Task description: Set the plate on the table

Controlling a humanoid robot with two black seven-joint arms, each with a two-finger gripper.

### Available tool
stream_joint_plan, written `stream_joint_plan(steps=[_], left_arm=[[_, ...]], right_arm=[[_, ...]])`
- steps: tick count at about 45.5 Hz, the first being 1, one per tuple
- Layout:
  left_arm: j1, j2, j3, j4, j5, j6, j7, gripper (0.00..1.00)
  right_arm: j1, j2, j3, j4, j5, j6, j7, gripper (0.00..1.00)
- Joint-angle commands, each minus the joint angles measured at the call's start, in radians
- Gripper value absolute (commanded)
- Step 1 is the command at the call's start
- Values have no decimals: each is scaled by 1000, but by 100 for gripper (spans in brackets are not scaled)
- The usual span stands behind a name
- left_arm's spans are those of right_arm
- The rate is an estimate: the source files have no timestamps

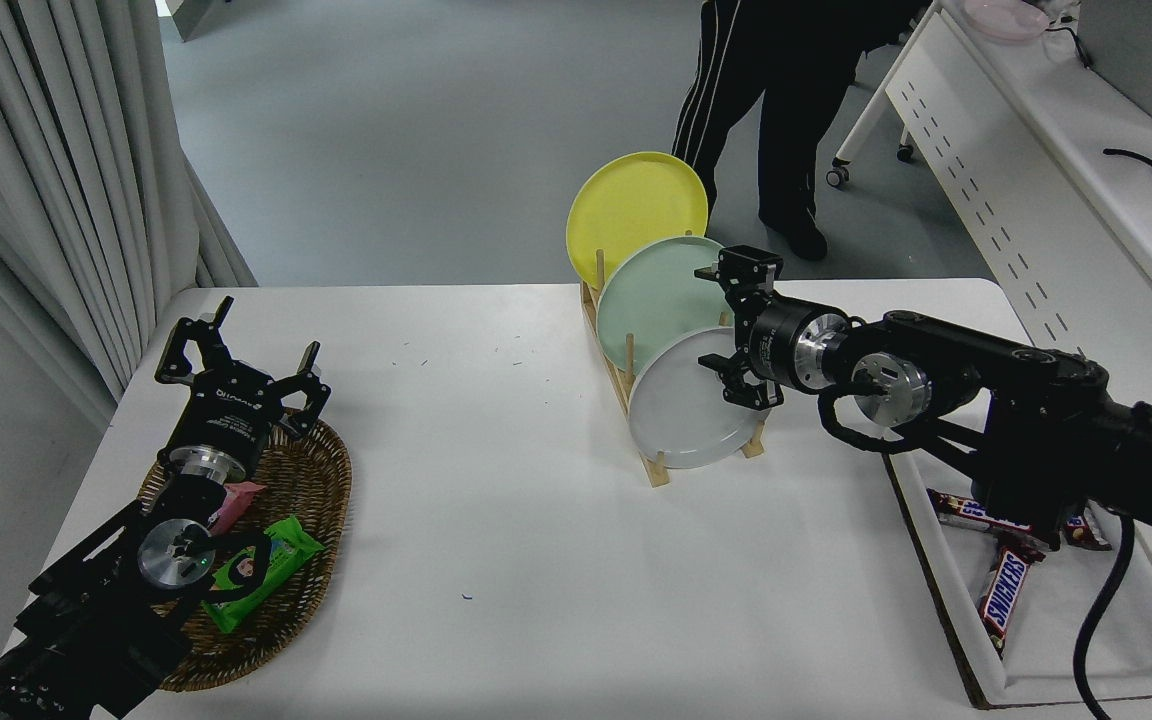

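Claw (pixel 726 328) of the right arm, spread apart, straddles the grey plate (pixel 686 415)'s upper right rim; clamp squarely before lifting from the rack (pixel 651 462).

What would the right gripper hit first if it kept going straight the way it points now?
Most likely the grey plate: the open right gripper points left at its upper right rim in the wooden rack. The mint-green plate sits just behind, so depth is uncertain.

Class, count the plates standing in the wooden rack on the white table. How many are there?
3. The yellow plate is farthest back, the mint-green plate in the middle, the light-grey plate nearest, with the right gripper at its upper right rim. None appears hidden.
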Motion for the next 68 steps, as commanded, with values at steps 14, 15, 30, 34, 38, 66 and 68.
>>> stream_joint_plan(steps=[14,15,30,34,38,66,68], left_arm=[[0,0,0,0,0,1,0,100],[0,0,0,0,0,1,0,100],[0,0,0,0,0,1,0,100],[0,0,0,0,0,1,0,100],[0,0,0,0,0,1,0,100],[0,0,0,0,0,-1,0,100],[0,0,0,0,0,1,0,100]], right_arm=[[2,9,4,-7,13,-4,0,61],[2,9,4,-7,13,-4,0,59],[3,3,-2,-1,14,-49,-6,56],[2,3,-2,-1,14,-52,-8,56],[0,3,-2,-1,14,-65,-8,56],[6,-3,0,4,33,-88,-22,46],[6,-3,0,4,33,-88,-22,46]])
